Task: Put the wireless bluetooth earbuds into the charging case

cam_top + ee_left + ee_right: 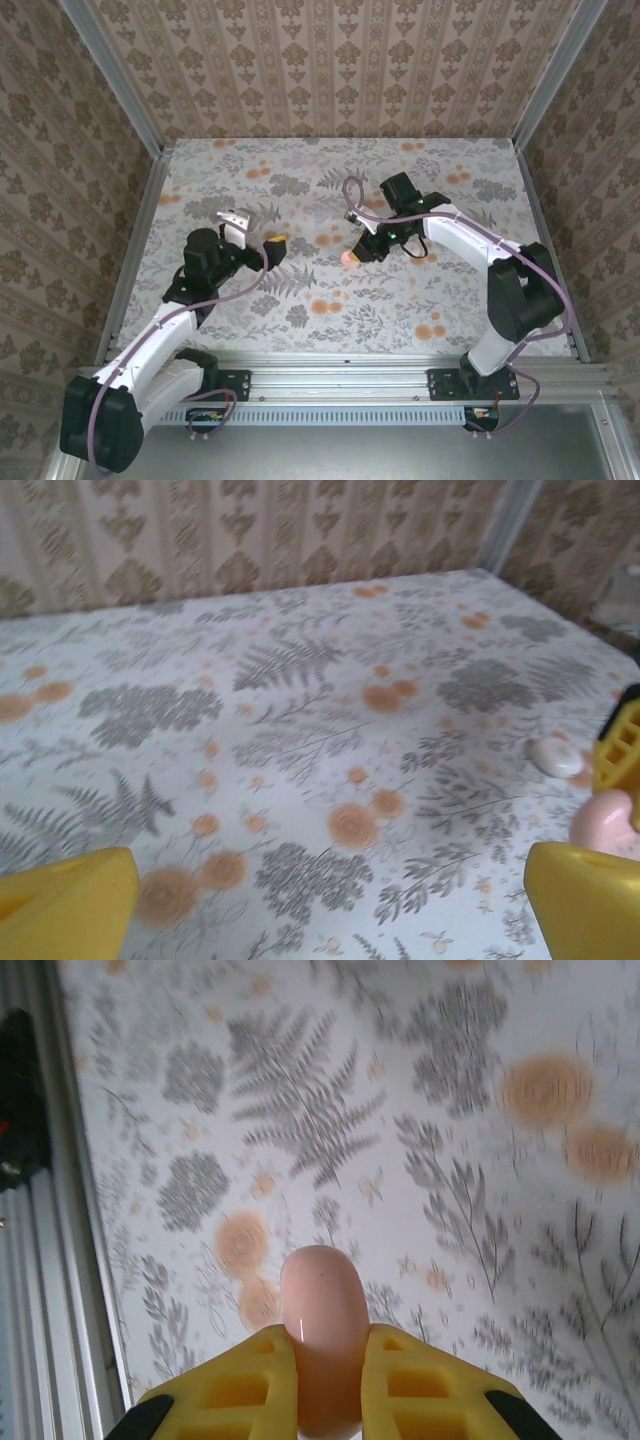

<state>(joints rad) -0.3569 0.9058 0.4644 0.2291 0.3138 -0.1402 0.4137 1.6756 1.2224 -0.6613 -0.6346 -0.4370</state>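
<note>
My right gripper (330,1340) is clamped on the case (322,1300), over the middle of the table (300,680). The case stands on edge between the pads, flat faces against them. Its long axis runs out along my fingers, and the rounded rim pokes past the tips. It is edge-on, so I cannot tell what is inside, and I can read no writing on it. My left gripper (325,905) hangs well off to its left, fingers spread wide. A white oval, too large for an earbud (556,757), lies on the table near the case.
</note>
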